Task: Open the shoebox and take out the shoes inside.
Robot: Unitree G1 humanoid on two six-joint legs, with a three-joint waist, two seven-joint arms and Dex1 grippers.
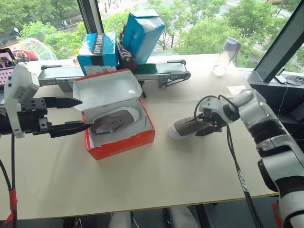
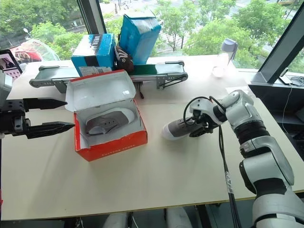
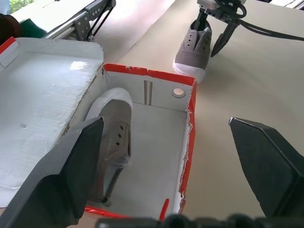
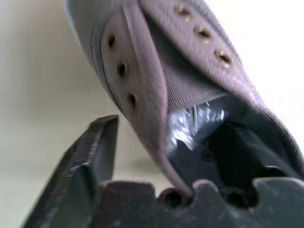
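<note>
The red shoebox (image 1: 118,128) sits open on the tan table (image 1: 156,180), its white-lined lid (image 1: 107,89) tipped back toward the conveyor (image 1: 156,71) behind it. One grey shoe (image 1: 115,121) with a white sole lies inside the box, on its side against the back wall. The other grey shoe (image 1: 186,128) rests on the table well to the right of the box, toe pointing toward it.

The right gripper (image 1: 209,127) is at the heel of that outer shoe. Its fingers are spread: in the right wrist view one black finger (image 4: 90,156) stands outside the shoe's side, apart from the fabric, and the other reaches into the shoe's opening.

The left gripper (image 1: 71,115) hovers just left of the box, its two black fingers spread wide and holding nothing.

On the conveyor stand two blue boxes (image 1: 121,42), and a clear bottle (image 1: 226,57) stands near the window.
</note>
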